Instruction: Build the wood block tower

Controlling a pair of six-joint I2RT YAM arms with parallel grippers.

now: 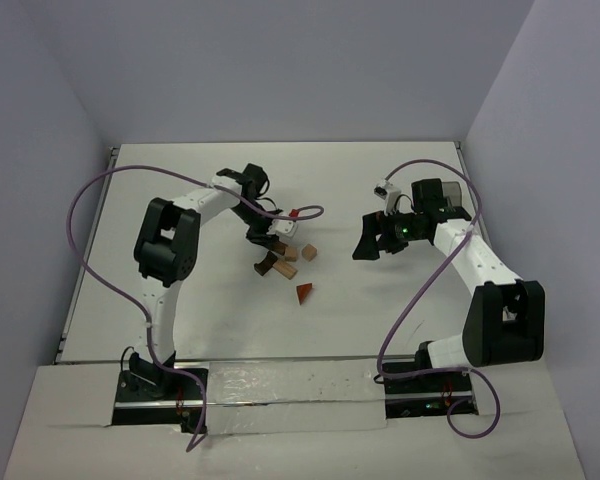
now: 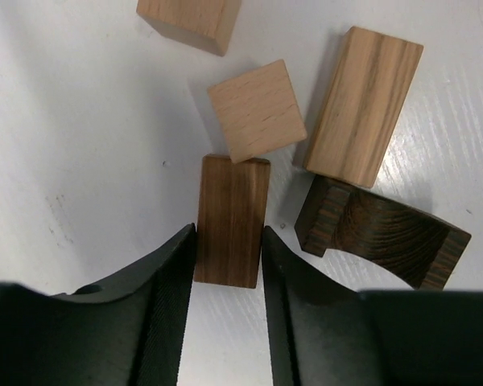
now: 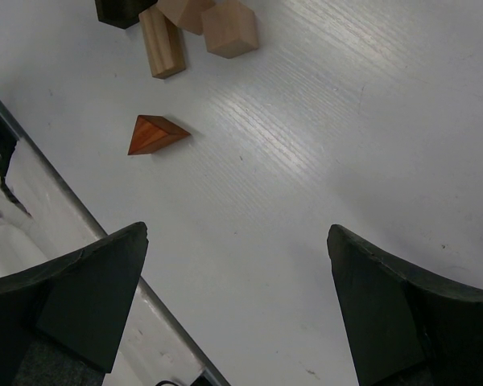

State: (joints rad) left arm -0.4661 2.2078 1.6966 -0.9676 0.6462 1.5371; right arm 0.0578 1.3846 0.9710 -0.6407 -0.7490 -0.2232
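Left jaws are clamped on a brown block (image 2: 231,221) lying flat on the desk (image 2: 80,145), tan blocks (image 2: 256,110) loose right beside it. Right jaws hang wide open, reddish wedge (image 3: 153,134) sits apart from the pile

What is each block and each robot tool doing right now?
left tool, shut on the brown block
right tool, open, holding nothing
brown block, lying flat, gripped on both sides
red wedge, lying alone, unstacked
dark arch, lying flat, unstacked
long tan block, lying flat, unstacked
square tan block, unstacked
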